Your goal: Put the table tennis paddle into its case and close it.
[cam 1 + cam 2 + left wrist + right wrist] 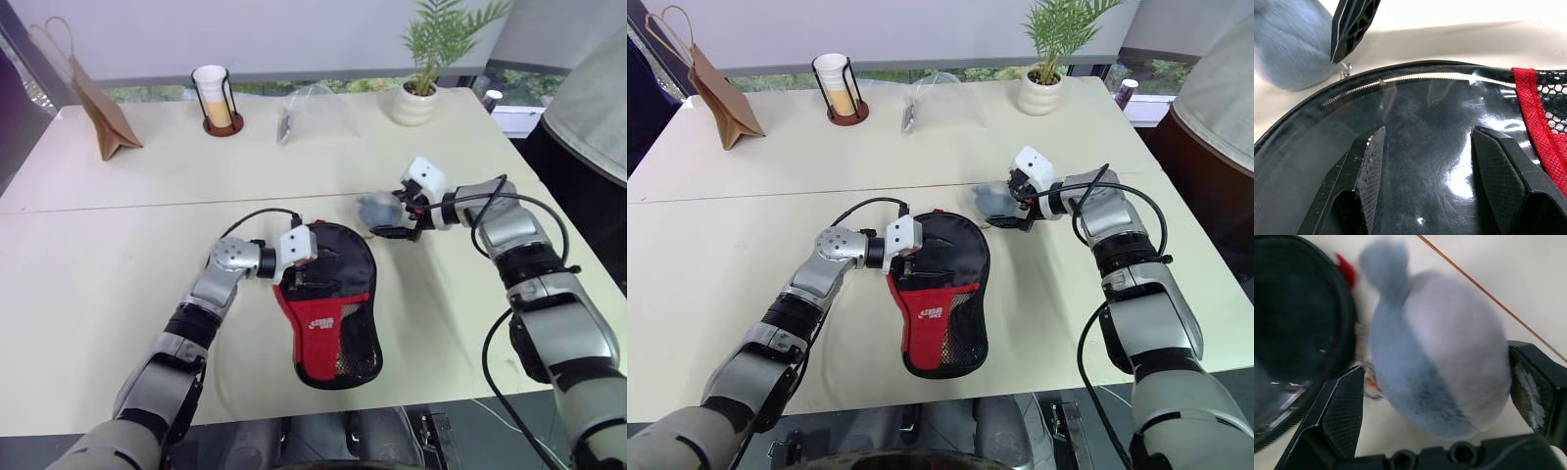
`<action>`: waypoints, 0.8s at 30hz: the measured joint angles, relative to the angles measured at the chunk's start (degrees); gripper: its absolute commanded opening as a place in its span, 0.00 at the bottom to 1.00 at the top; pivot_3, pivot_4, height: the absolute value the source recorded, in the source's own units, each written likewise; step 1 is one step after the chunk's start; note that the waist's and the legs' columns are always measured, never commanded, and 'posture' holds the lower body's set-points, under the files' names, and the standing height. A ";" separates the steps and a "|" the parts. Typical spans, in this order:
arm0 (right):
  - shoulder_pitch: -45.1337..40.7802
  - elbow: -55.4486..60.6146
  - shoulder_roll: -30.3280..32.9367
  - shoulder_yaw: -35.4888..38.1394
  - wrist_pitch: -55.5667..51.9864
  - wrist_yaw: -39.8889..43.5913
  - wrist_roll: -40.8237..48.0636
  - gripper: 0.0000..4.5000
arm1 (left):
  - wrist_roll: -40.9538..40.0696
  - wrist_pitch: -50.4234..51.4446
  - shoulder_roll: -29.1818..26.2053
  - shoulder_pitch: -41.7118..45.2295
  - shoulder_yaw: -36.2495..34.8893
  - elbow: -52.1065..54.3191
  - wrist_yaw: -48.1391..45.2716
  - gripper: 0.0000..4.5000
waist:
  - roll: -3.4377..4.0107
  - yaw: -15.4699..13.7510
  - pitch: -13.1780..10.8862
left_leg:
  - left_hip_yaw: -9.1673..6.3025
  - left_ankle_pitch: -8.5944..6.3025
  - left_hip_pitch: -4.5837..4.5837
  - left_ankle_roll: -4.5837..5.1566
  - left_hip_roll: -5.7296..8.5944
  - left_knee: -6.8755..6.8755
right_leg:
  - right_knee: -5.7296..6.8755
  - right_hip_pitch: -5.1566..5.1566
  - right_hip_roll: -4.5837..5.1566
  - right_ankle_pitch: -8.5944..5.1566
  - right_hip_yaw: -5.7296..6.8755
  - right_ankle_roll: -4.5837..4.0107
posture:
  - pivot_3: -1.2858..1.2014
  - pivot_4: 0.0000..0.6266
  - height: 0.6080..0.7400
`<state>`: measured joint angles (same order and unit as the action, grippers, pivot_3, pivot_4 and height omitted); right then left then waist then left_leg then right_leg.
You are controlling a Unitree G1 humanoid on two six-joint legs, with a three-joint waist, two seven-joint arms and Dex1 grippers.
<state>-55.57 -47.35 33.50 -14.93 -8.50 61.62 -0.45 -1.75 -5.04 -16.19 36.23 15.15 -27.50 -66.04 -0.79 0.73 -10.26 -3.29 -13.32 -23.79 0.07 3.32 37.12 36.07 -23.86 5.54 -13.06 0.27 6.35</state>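
Observation:
The case [328, 313], a black pouch with a red logo panel and a mesh pocket, lies flat on the table in front of me. Its zipper [1400, 81] runs along the rim. My left gripper [1427, 134] is open, its two fingers spread over the case's glossy black upper left part [302, 272]. The fuzzy grey ball charm [376, 209] rests on the table by the case's upper right rim. My right gripper [1435, 362] is open and straddles the charm [1444, 367], one finger on each side. The table tennis paddle is hidden.
Along the far side of the table stand a brown paper bag [103, 113], a cup in a wire holder [213, 98], a clear plastic bag [313, 113] and a potted plant [421, 88]. A seam [118, 208] crosses the table behind the case.

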 measured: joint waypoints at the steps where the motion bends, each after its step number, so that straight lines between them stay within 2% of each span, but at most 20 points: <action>1: -0.53 -1.04 -0.13 0.09 0.59 -0.10 -0.37 0.59 | 0.00 0.05 -0.07 -0.02 0.00 0.04 0.03 0.66 | 0.00 0.05 0.00 | 0.00 0.00 0.02 0.00 0.00 -0.01 | 0.00 0.01 0.00 0.00 0.00 0.00 | 0.52 0.24 1.00; 4: -1.86 -3.43 -0.68 0.24 1.86 -0.42 -1.10 0.23 | 0.00 0.54 -0.11 -0.05 0.01 0.06 0.16 0.66 | 0.01 0.09 0.00 | -0.01 0.00 0.20 -0.01 0.00 -0.06 | -0.01 0.17 0.00 -0.01 -0.01 -0.01 | 0.52 0.24 1.00; 6: -2.23 -4.38 -0.95 0.24 2.64 -0.40 -1.44 0.05 | 0.00 0.74 -0.10 -0.08 0.12 0.09 0.34 0.66 | 0.01 0.08 0.00 | -0.02 -0.01 0.32 -0.01 0.00 -0.08 | -0.03 0.30 -0.01 -0.01 -0.01 -0.02 | 0.52 0.24 1.00; 7: -2.26 -4.45 -0.93 0.24 2.76 -0.20 -1.65 0.01 | -0.01 0.78 -0.10 -0.11 0.16 0.13 0.42 0.66 | 0.01 0.08 0.00 | -0.02 -0.01 0.33 -0.01 0.00 -0.08 | -0.03 0.30 -0.01 -0.01 -0.01 -0.02 | 0.52 0.24 1.00; 11: -1.22 -1.14 0.07 -0.09 2.62 1.10 -3.28 0.01 | -0.01 1.24 -0.10 -0.14 0.43 0.43 0.64 0.66 | 0.02 0.00 0.00 | -0.04 -0.01 0.34 -0.01 0.00 -0.08 | -0.02 0.31 0.00 -0.01 -0.01 -0.02 | 0.52 0.24 1.00; 17: 9.46 17.34 5.10 0.10 0.59 1.43 -4.01 0.01 | -0.06 2.51 -0.20 -0.03 1.16 0.84 0.75 0.66 | 0.09 -0.08 0.04 | -0.05 -0.01 0.35 -0.01 0.01 -0.07 | -0.05 0.36 0.00 -0.02 -0.01 -0.01 | 0.52 0.24 1.00; 24: 23.33 39.39 10.25 0.99 -1.34 -3.76 -7.11 0.01 | -0.11 3.44 -0.10 0.09 1.71 1.12 1.13 0.66 | 0.14 -0.34 0.09 | -0.07 -0.02 0.37 -0.01 0.01 -0.06 | -0.09 0.45 0.02 -0.04 0.00 0.01 | 0.52 0.24 1.00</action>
<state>-32.24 -7.95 43.75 -13.94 -9.84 57.86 -7.56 -1.86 -1.60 -16.29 36.32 16.86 -26.38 -64.91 -0.65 0.39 -10.17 -3.36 -13.34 -23.42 0.06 3.33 37.06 35.98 -23.42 5.56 -13.10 0.27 6.35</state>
